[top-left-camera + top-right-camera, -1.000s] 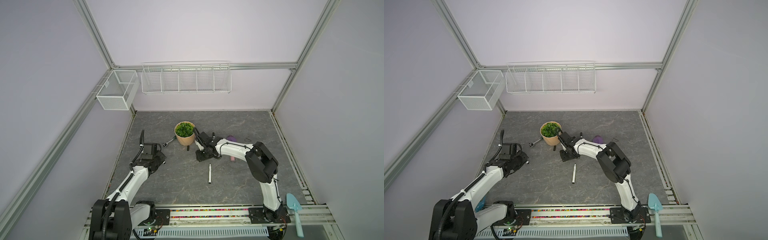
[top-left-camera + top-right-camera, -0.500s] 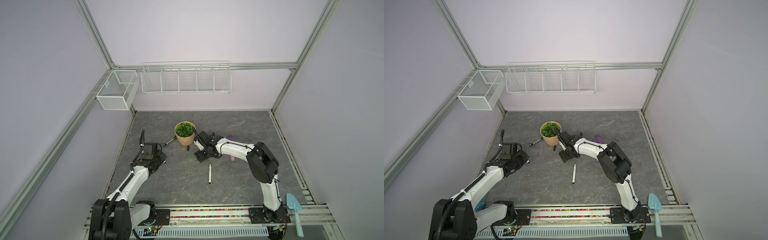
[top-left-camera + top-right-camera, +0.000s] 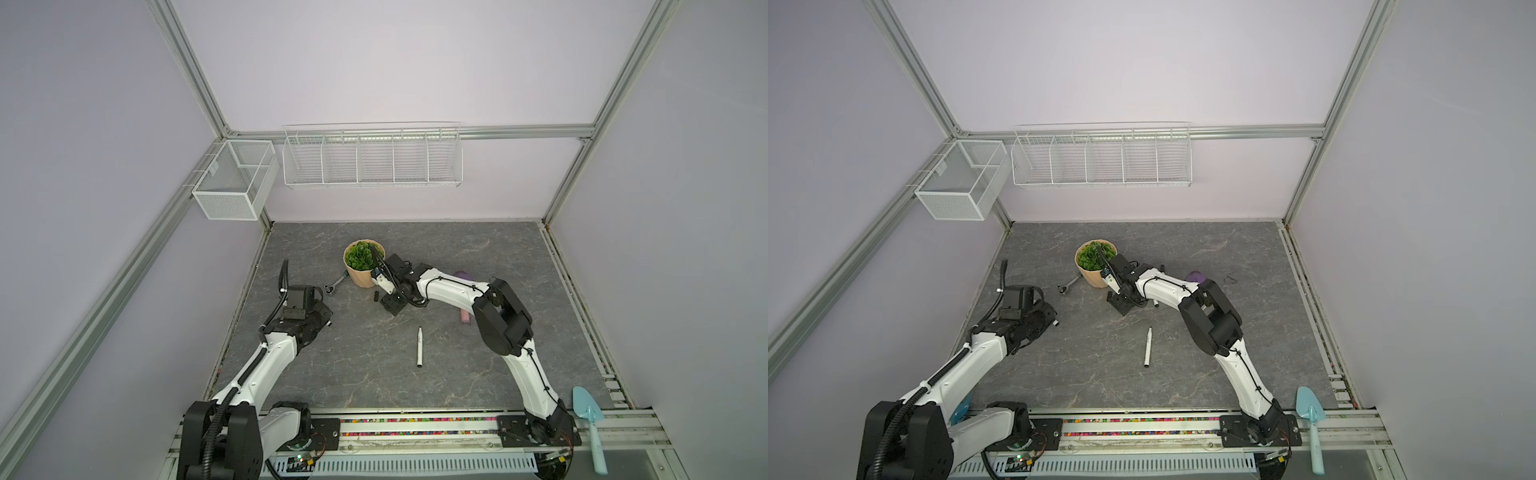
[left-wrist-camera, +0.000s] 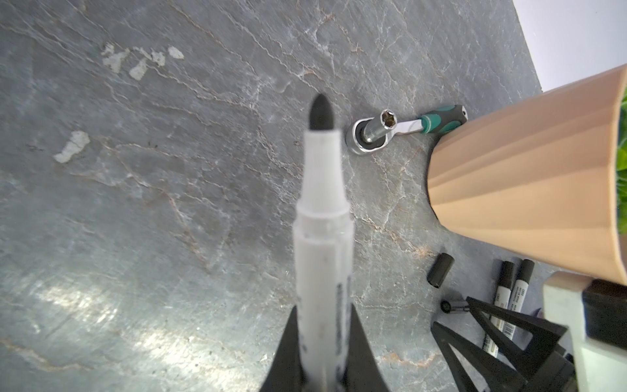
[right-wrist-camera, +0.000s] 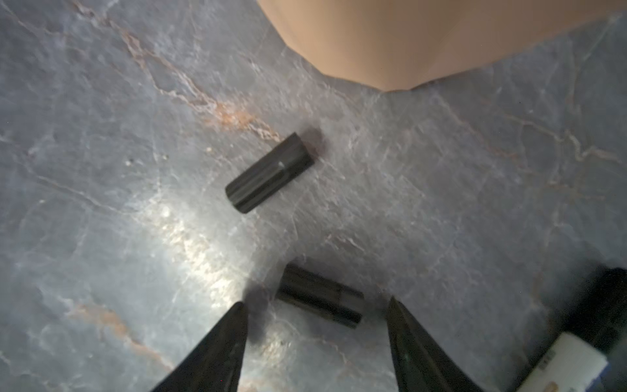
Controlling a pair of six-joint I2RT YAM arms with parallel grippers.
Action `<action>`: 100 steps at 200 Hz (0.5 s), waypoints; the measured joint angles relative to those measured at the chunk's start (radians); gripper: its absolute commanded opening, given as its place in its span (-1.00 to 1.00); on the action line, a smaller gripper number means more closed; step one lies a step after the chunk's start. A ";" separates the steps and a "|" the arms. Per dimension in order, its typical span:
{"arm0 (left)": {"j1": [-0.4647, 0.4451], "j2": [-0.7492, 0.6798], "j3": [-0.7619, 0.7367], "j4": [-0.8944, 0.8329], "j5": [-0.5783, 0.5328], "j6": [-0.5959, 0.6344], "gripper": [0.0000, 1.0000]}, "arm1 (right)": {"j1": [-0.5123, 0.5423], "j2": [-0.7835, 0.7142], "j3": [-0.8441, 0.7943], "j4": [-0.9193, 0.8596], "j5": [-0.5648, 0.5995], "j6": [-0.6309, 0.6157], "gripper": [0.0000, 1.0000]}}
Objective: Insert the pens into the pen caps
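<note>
Nearest the base rail, a loose pen [image 3: 420,347] lies alone in the middle of the table [image 3: 374,374], its long axis running away from the rail, and neither arm is on it. Over on the left, the left gripper [image 4: 324,307] is clamped tight on the held pen [image 4: 322,203], whose bare dark tip pokes straight out ahead of the fingers and looks clear of the table. Further in is where it counts: the right gripper [image 5: 316,301] hangs low with its jaws spread wide and holding nothing, and a cap [image 5: 319,295] lies flat right between the two fingertips with a gap on either side. The catch is that the cap's long axis runs nearly along the line from one fingertip to the other, so closing as it stands would, I reckon, pinch it end to end rather than across its barrel. A turn of the wrist looks wise first. The right arm is plainly the nearer one to this cap, with the left arm well apart from it. Just beyond lies a second cap [image 5: 269,173], angled differently and untouched. Two more pens [image 4: 501,295] rest side by side close by. Behind them stands the plant pot [image 3: 359,274], with the wrench [image 4: 390,130] beside it.
</note>
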 measured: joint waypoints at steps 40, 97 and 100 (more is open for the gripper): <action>0.000 0.000 0.000 -0.016 -0.013 0.001 -1.00 | -0.002 0.016 0.025 0.001 -0.012 -0.044 0.22; 0.000 0.002 0.000 -0.019 -0.014 0.001 -1.00 | -0.005 0.021 0.031 0.000 -0.037 -0.077 -0.19; 0.000 0.002 0.000 -0.019 -0.014 0.001 -1.00 | -0.006 0.021 0.032 0.000 -0.038 -0.073 -0.22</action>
